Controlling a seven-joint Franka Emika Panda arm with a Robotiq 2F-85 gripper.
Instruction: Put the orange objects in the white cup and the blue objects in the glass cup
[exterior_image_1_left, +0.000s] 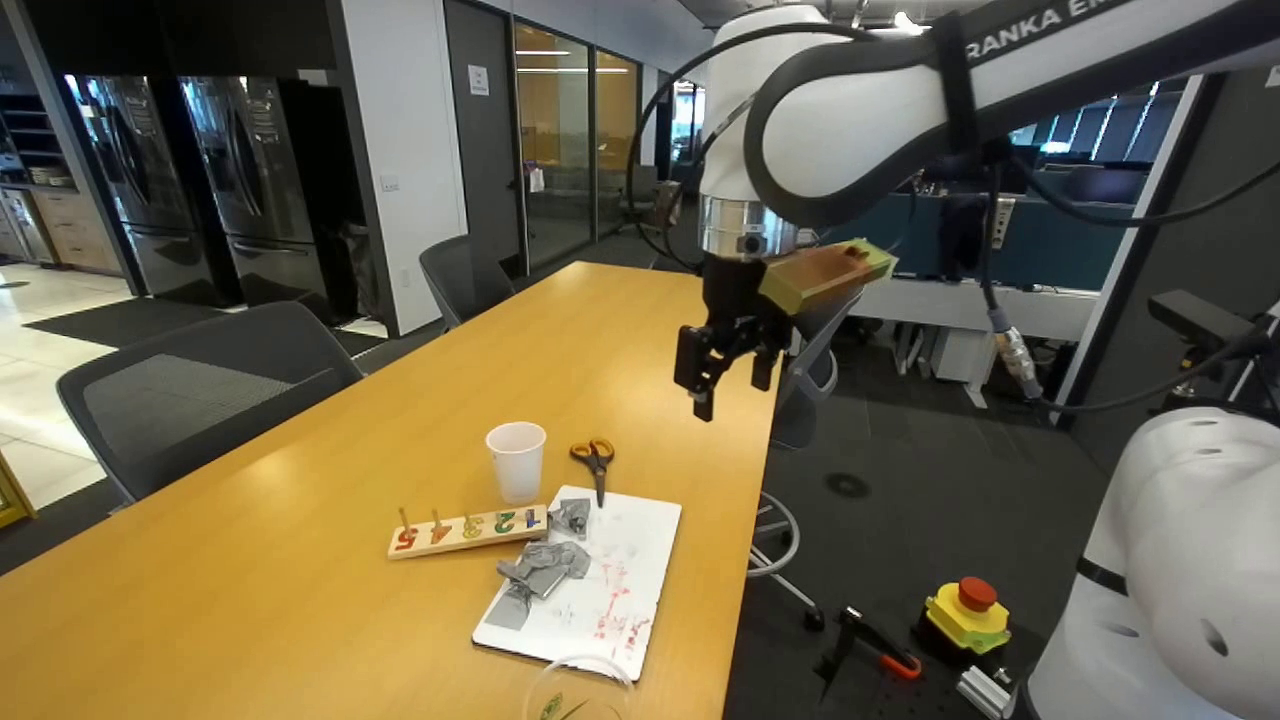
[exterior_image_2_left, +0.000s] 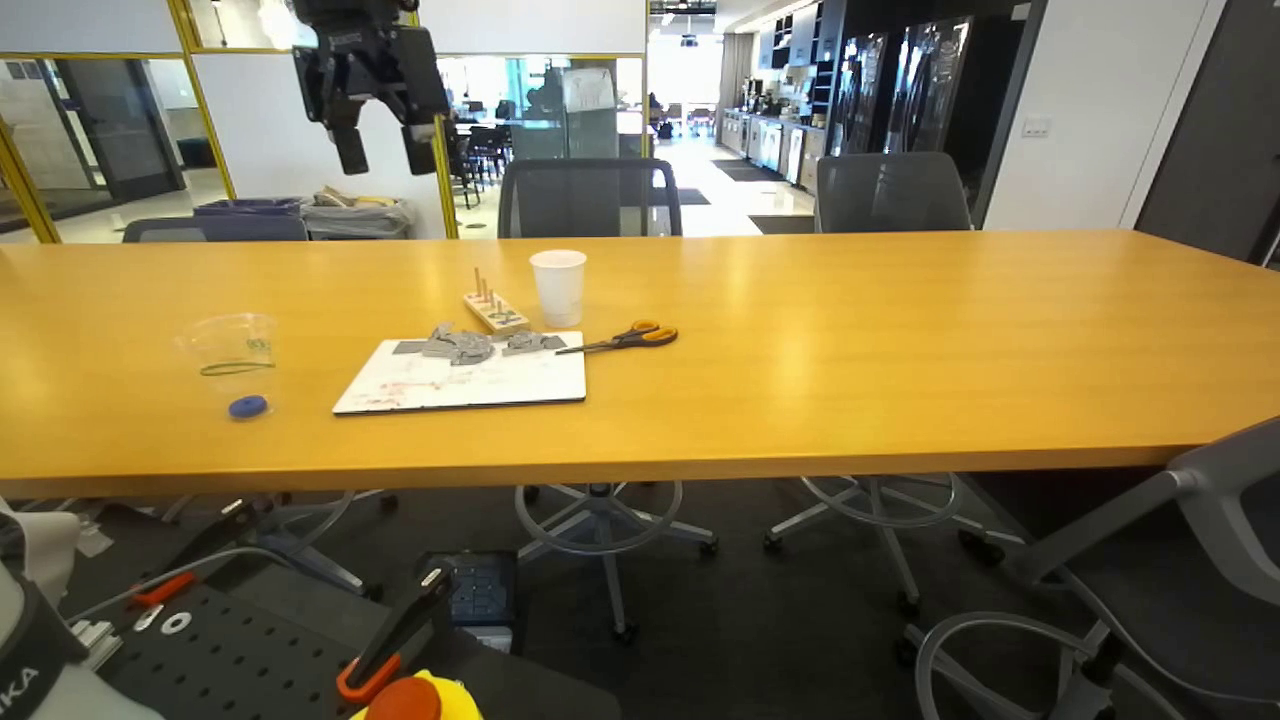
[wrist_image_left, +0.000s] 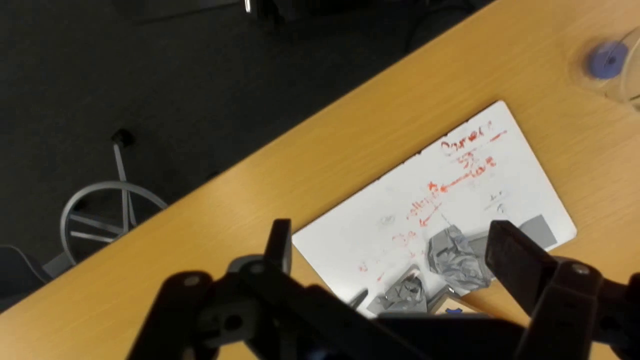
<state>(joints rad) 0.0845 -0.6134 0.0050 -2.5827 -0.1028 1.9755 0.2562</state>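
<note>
Office: mesh chairs (exterior_image_1_left: 210, 390) and steel fridges (exterior_image_1_left: 250, 180) around a long wooden tabletop (exterior_image_1_left: 400, 440), dark floor (exterior_image_1_left: 900, 560) past its edge.
Fingers (wrist_image_left: 517, 262): spread wide, holding nothing, well above the tabletop.
White cup (exterior_image_1_left: 517, 465): upright, just beside a small whiteboard (exterior_image_2_left: 480, 385), near the scissors (exterior_image_2_left: 640, 335).
Glass cup (exterior_image_2_left: 240, 350): upright near the tabletop's edge, the whiteboard between it and the white cup.
Blue disc (exterior_image_2_left: 248, 407): seen through the clear wall, apparently at that cup's bottom.
Orange discs: none in sight; the white cup's opaque side hides whatever is inside.
False finish: the bare peg strip (exterior_image_1_left: 470, 530) suggests the sorting may be done, yet an orange disc missing from the white cup would go unnoticed from these angles.
Toppling: both cups look light, so a low pass could clip a rim and spill the contents, perhaps off the nearby edge.
Misjudged rim: the glass cup barely shows against the wood, which invites a collision.
Snag: crumpled tape (wrist_image_left: 457, 262) and the scissors' tip lie on the whiteboard; catching either could drag it into the white cup.
Arm (exterior_image_1_left: 850, 140): "RANKA EM" shows, the rest out of sight; probably Franka Emika.
Digits (exterior_image_1_left: 471, 526) on the strip: 5, 4, 3, 2, 1.
Red handwriting (wrist_image_left: 452, 182): on the whiteboard, too smudged to read reliably.
Green mark (exterior_image_2_left: 258, 343): on the glass cup, no legible words.
</note>
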